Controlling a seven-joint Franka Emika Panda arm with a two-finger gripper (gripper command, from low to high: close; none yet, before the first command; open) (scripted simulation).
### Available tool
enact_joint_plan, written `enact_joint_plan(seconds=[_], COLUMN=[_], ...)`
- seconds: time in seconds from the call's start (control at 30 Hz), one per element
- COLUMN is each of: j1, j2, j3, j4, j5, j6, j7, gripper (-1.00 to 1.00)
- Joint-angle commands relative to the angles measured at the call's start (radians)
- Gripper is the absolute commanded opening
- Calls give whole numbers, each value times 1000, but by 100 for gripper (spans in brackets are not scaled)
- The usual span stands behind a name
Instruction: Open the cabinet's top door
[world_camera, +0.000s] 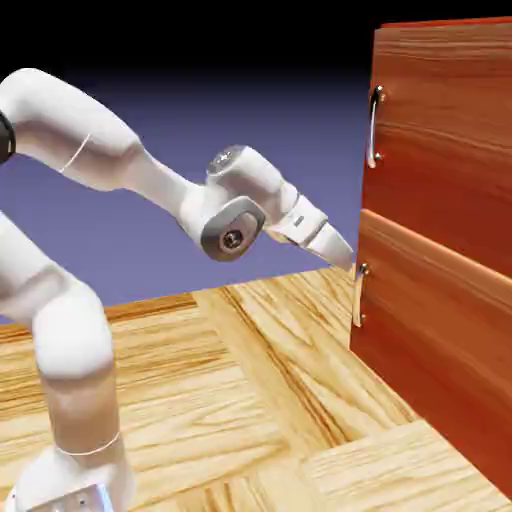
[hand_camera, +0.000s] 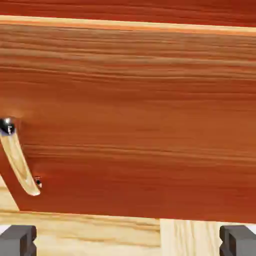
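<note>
Exterior view: top door (world_camera: 440, 145) looks closed, in the upper part of the cabinet (world_camera: 366, 215) on the exterior view's right; its handle (world_camera: 374, 128) is untouched. End effector (world_camera: 352, 268) points down and toward the cabinet, tip below the top handle, near the lower handle (world_camera: 360, 295); contact with the lower one can't be told from here. So: nothing opened, arm only in the cabinet's neighbourhood. Left to do, as I judge it: raise the end effector to the top handle, get a hold or hook on it, pull the door open.

Hand view: fingers (hand_camera: 19, 241) spread wide, one at each bottom corner, nothing between them. Lower panel (hand_camera: 140, 110) fills most of the view, lower handle off at the left edge, not between the fingers. Top handle isn't visible here; aim looks too low for the task. Progress: early stage, approach incomplete, opening itself not begun.
</note>
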Motion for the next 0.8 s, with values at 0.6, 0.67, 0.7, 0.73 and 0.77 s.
enact_joint_plan(seconds=[0.6, 0.67, 0.7, 0.73, 0.77], j1=[-335, -370, -388, -406, -423], j2=[-49, -54, -56, -59, -61], j3=[350, 387, 405, 423, 442], j4=[261, 289, 302, 316, 330], j5=[827, 913, 957, 1000, 1044], j6=[21, 23, 24, 25, 26], j7=[279, 308, 323, 337, 352], gripper=[100, 100, 100, 100, 100])
